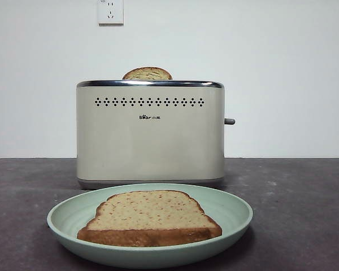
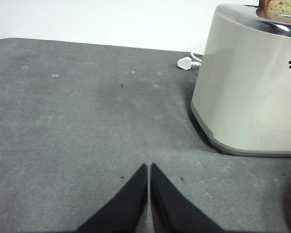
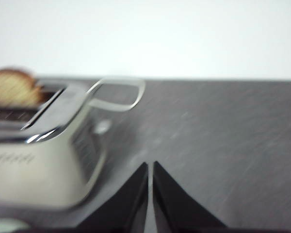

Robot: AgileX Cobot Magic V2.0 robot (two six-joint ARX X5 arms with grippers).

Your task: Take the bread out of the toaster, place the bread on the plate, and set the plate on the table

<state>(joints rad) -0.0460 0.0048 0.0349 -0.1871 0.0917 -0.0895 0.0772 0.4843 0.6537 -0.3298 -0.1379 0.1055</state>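
Tan flecked bread (image 1: pixel 150 217) flat on the mint plate (image 1: pixel 65 217); both grippers pressed together, empty.

We see the toaster (image 1: pixel 150 132) standing mid-table, with the plate (image 1: pixel 237 217) just in front of it; these two block the middle. A second slice (image 1: pixel 147 74) pokes from the toaster's slot, and its lever (image 1: pixel 229 121) juts from one side. The table (image 2: pixel 77 126) lies bare to either side. A white plug (image 2: pixel 185 62) lies behind the toaster, perhaps touching it.
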